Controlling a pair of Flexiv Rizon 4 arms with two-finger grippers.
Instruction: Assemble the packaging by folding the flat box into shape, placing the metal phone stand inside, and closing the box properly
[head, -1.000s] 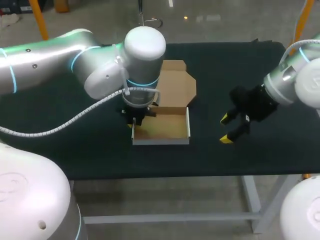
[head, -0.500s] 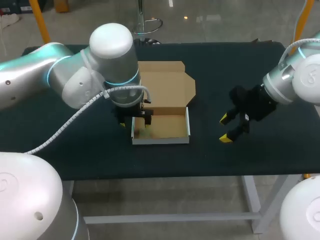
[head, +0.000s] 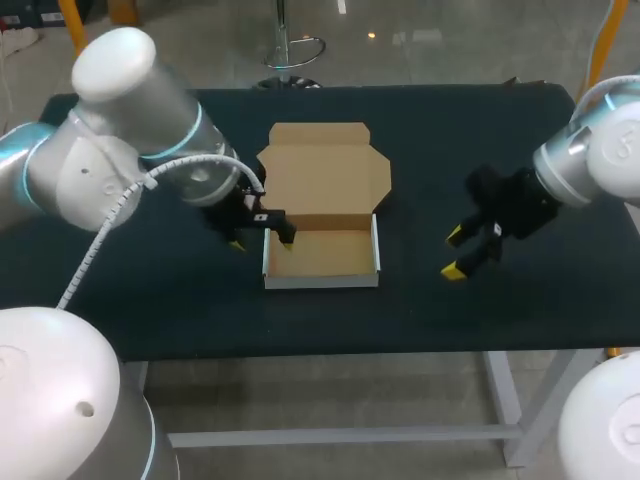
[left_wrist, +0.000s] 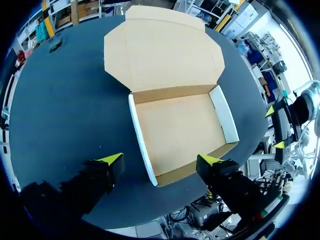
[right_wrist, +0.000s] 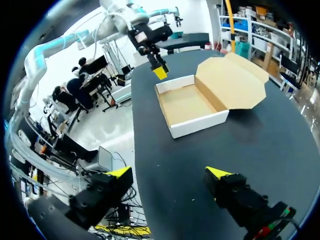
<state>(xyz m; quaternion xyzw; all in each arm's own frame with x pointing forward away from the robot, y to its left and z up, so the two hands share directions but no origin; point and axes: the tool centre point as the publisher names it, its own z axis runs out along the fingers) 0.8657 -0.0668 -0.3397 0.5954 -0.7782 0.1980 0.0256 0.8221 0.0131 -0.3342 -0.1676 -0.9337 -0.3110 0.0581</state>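
Black table (head: 450, 130) | box (head: 325, 252) lid open | left pincer (head: 261, 243) agape | right pincer (head: 454, 253) agape

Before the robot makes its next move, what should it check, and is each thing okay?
1. Box folded into a tray, walls up: ok.
2. Lid open, lying back behind the tray: ok.
3. Inside of the box empty: ok.
4. Phone stand ready to grab: ok, it shows on the table at the far left in the left wrist view.
5. Left gripper open and empty, at the box's left wall: ok.
6. Right gripper open and empty, apart from the box: ok.
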